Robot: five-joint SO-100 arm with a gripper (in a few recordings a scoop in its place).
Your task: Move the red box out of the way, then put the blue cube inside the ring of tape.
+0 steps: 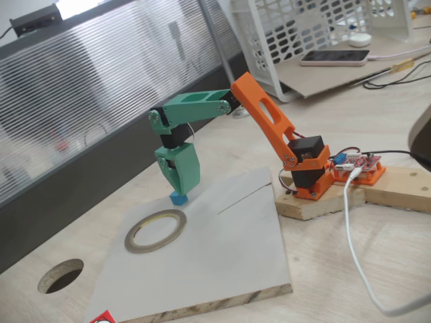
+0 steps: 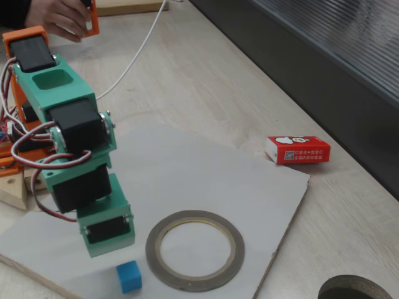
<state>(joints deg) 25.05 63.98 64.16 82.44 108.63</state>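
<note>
The blue cube (image 2: 129,276) sits on the grey board (image 2: 206,180), just beside the ring of tape (image 2: 195,250) and outside its opening, close to the board's near edge in that fixed view. In the other fixed view the cube (image 1: 178,197) is half covered by the green pincer (image 1: 180,188) coming down on it, so only its lower faces show. The pincer (image 2: 109,243) hangs right over the cube, and its fingertips are hidden behind its own housing in both fixed views; whether it is spread or shut I cannot tell, though it is raised clear of the cube's top.

The ring of tape (image 1: 155,231) lies flat with its opening bare. The red box (image 2: 298,149) rests on the wooden worktop (image 2: 212,75) off the board, well apart from the ring, just past the board's far corner; in the other view only a corner of it (image 1: 102,316) shows, cut off by the bottom edge. A round hole (image 1: 60,276) pierces the worktop beyond the board's edge. The board between ring and arm base is open.
</note>
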